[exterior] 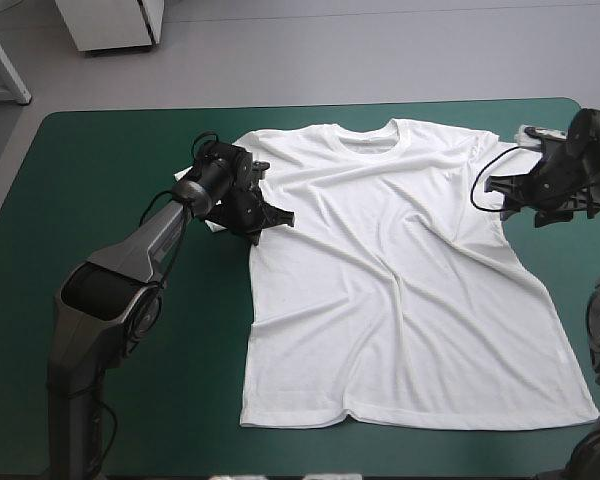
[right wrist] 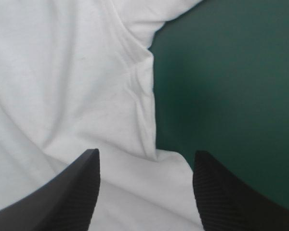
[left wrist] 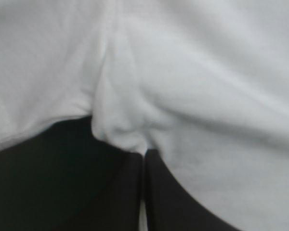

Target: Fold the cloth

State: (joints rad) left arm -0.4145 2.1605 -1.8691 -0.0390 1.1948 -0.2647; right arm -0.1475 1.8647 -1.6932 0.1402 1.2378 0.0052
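Lying flat on the teal-green surface [exterior: 110, 160], the white short-sleeved T-shirt [exterior: 400, 280] is pinched near one sleeve by the left black fingers [left wrist: 168, 197]; the right black fingers [right wrist: 77, 192] stand apart over the other sleeve. Pulling one-sided could skew it.

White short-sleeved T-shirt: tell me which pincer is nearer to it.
Left. The left pincer is shut on a pinch of the T-shirt; the right pincer stands open over its edge by the sleeve.
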